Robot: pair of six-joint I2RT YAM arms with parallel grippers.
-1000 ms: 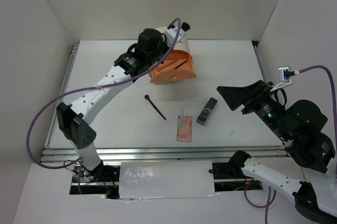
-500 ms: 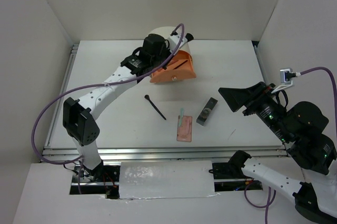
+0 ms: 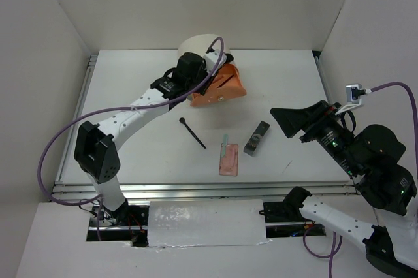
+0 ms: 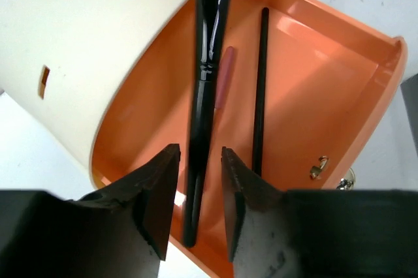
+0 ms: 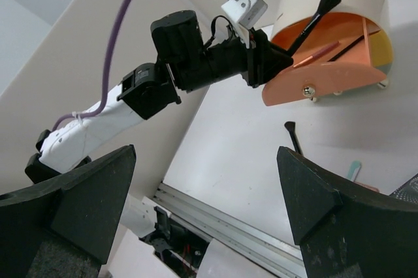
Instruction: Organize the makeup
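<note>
Above white table (image 3: 130,141), left gripper (image 4: 199,151) (unclenched) flanks black brush (image 4: 206,43), bristles pointing toward drum (image 4: 98,30).

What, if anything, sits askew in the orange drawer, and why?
The thick black brush slants up out of the orange drawer, its head up beside the cream box, inside the open left tool. The thin brush and pink stick lie flat.

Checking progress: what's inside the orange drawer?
Thin black brush, pink stick, and a thicker black brush straddled by the left end effector. Part under the cream box is hidden.
</note>
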